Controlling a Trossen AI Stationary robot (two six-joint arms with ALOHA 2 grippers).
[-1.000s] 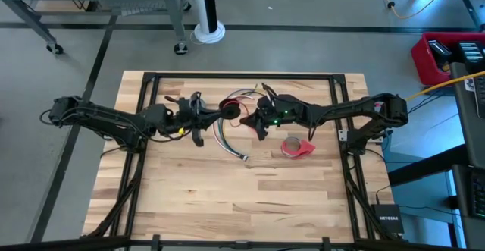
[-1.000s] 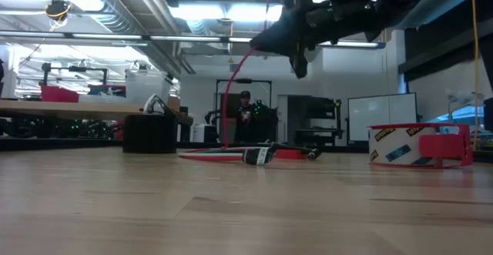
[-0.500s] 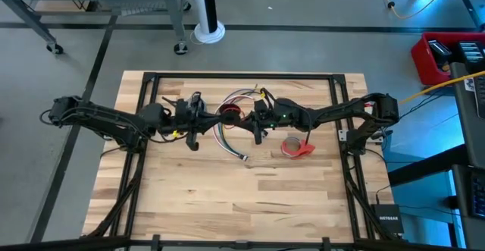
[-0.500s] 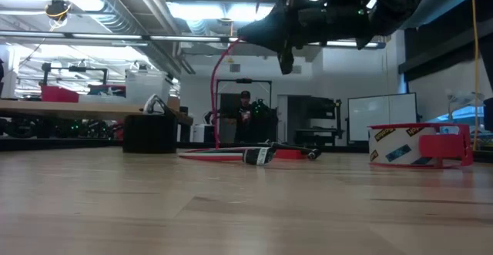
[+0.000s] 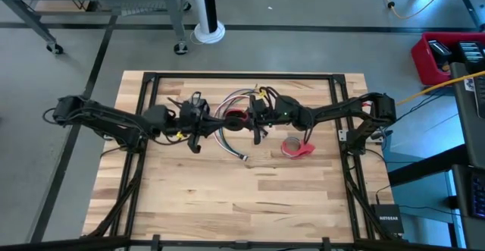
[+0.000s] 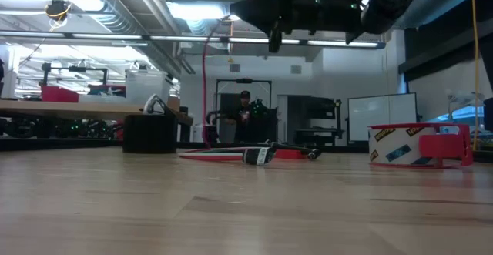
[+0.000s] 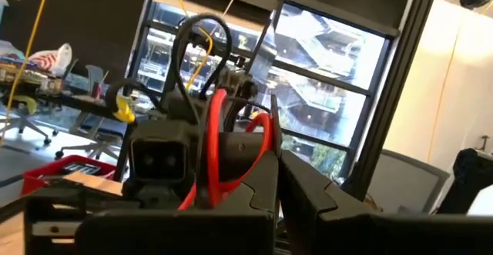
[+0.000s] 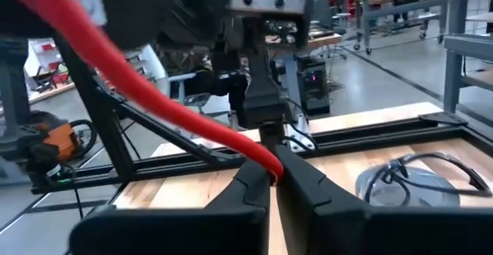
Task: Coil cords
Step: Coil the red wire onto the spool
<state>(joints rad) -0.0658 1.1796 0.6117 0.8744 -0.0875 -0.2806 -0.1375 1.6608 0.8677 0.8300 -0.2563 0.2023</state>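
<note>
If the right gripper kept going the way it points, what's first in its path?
Probably the left gripper: the right gripper, shut on the red wire, points across at it, close ahead. Depth between them is unclear.

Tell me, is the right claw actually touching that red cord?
Touching. In the right wrist view the right claw has its fingers closed on the red cord, which runs straight into the pinch between their tips.

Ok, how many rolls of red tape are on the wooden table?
1. The red tape roll lies on the wooden table, beside the right arm. The arms might hide another.
</note>
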